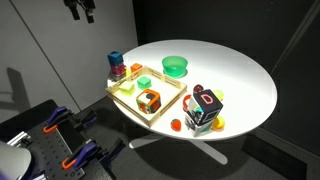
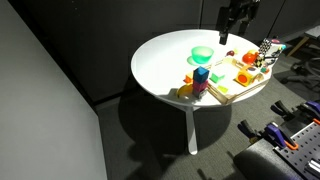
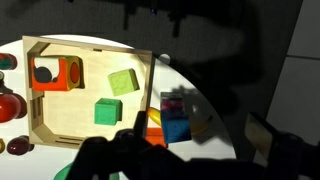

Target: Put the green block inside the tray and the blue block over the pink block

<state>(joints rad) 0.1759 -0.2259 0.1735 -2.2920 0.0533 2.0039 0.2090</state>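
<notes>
The pale wooden tray [image 1: 160, 103] lies on the round white table and shows in both exterior views [image 2: 228, 97] and the wrist view [image 3: 90, 130]. The bright green block [image 3: 108, 111] lies inside it, also seen in an exterior view [image 1: 127, 87]. The blue block [image 1: 115, 58] sits on top of the pink block [image 1: 117, 72] just outside the tray's edge. The stack also shows in an exterior view, blue [image 2: 201, 75] over pink [image 2: 200, 88], and in the wrist view [image 3: 177, 128]. My gripper [image 1: 80, 10] [image 2: 238, 15] hangs high above the table, open and empty.
In the tray lie a paler green block [image 3: 122, 82] and an orange-and-black object [image 3: 57, 72]. A round green bowl [image 1: 175, 66] stands behind the tray. A multicoloured letter cube [image 1: 207, 108] sits near the table's front edge. Small orange and yellow pieces lie beside the stack.
</notes>
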